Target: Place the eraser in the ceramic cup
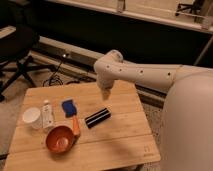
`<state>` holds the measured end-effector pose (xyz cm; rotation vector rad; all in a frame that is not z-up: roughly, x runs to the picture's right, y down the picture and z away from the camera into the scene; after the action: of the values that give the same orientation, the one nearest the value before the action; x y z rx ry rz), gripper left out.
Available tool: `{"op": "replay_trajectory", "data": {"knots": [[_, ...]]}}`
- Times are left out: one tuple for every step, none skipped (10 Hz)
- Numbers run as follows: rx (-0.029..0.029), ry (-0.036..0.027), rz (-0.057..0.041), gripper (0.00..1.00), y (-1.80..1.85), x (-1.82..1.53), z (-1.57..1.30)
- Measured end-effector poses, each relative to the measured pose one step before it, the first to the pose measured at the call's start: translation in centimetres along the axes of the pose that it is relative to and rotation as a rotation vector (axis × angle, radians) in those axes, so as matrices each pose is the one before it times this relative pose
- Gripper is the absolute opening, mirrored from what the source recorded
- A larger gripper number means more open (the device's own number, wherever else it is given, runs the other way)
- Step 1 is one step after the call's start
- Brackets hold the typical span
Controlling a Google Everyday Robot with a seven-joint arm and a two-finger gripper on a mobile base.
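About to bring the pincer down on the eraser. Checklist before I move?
1. Eraser lying free on the table, nothing on it: ok.
2. Pincer lined up over the eraser: not ok, it hangs nearer the far edge.
3. Ceramic cup upright, mouth unblocked: ok.
4. Room around the cup: not ok, bottle stands close beside it.
5. Brush and bowl apart from the eraser: ok.

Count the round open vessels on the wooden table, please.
2. The ceramic cup stands at the left edge of the table; the orange bowl sits nearer the front. None appears hidden. The gripper hangs above the table's far side.
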<state>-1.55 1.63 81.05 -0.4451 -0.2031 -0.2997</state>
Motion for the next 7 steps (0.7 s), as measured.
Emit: {"op": "replay_trajectory", "data": {"knots": [[-0.03349, 0.00669, 0.00389, 0.65, 1.233, 0.479, 0.738], [-0.02207, 0.00248, 0.00504, 0.65, 0.783, 0.267, 0.496], [-0.02038, 0.00221, 0.00549, 0.65, 0.7, 0.252, 0.457], [-0.01984, -0.00287, 0.00495, 0.65, 0.7, 0.034, 0.456], [-0.01618, -0.01495, -0.00645, 0.65, 0.433, -0.978, 0.401], [-0.0088, -0.01739, -0.01389, 0.65, 0.122, -1.386, 0.247], [-0.00848, -0.02006, -0.01371, 0.65, 0.074, -1.562, 0.337]]}}
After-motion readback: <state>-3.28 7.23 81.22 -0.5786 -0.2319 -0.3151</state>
